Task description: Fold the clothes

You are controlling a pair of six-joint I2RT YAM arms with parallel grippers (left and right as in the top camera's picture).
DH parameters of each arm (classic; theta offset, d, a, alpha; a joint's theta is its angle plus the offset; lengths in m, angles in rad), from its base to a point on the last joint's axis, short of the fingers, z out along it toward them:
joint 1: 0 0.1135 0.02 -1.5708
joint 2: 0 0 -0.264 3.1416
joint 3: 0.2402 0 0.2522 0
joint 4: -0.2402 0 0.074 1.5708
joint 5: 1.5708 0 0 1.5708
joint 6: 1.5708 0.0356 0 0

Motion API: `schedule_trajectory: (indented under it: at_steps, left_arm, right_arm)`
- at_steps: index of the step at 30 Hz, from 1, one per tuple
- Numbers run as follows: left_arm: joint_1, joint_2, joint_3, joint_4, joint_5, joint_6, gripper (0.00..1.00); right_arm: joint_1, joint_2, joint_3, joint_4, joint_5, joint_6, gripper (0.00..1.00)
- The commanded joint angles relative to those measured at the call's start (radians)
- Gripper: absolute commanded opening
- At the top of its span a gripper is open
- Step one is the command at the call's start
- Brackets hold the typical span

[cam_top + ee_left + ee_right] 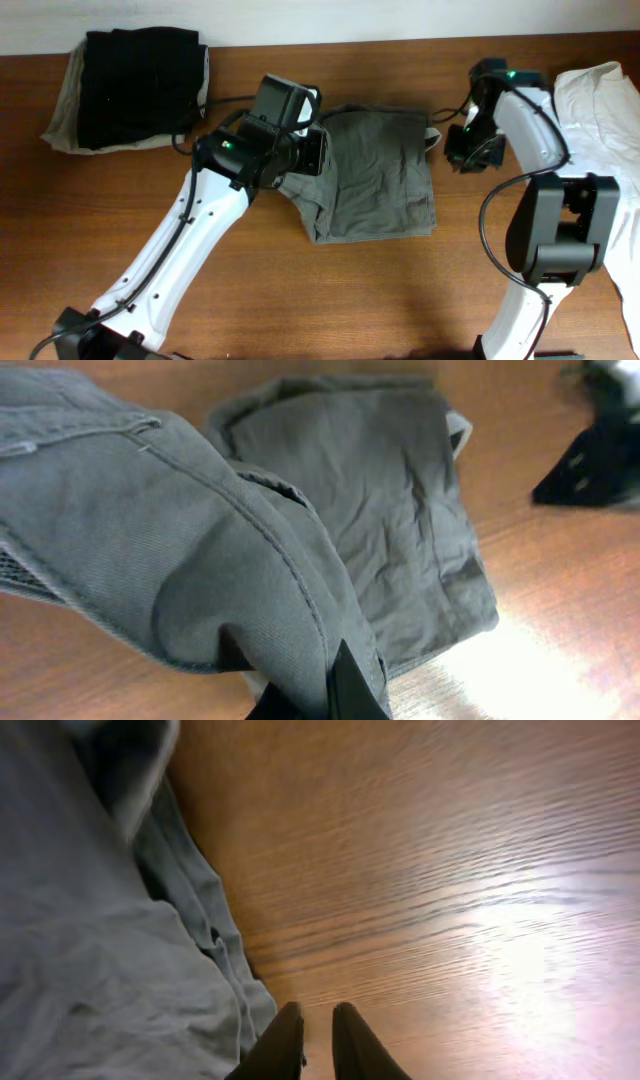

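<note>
While the overhead view puts the shorts (375, 185) mid-table toward the far edge, it hides the left grip. The left gripper (312, 152) is at their left side and the right gripper (466, 150) just off their far right corner. A black garment (135, 85) lies at the far left corner and a white shirt (600, 110) along the right edge. The left wrist view shows the left jaws clamped on a raised fold of shorts. In the right wrist view, the fingers (352, 1042) are nearly together, gripping nothing, over the bare brown wooden table (450, 870) beside the cloth.
</note>
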Motion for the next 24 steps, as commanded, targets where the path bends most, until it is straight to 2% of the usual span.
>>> schedule_trajectory:
  at_steps: [1,8,12,24]
  left_arm:
    - [0.000,-0.002,0.038,0.004,-0.018,0.008,0.01]
    - [-0.071,0.002,0.038,0.035,-0.019,0.008,0.01]
    - [-0.135,0.055,0.038,0.056,-0.018,0.008,0.01]
    - [-0.181,0.203,0.038,0.133,0.042,-0.011,0.01]
  right_arm:
    - [0.030,0.004,-0.096,0.064,0.001,0.017,0.16]
    - [0.032,0.004,-0.245,0.216,-0.068,0.020,0.16]
    - [0.032,0.004,-0.251,0.226,-0.090,0.019,0.16]
    - [0.032,0.004,-0.251,0.237,-0.098,0.020,0.17]
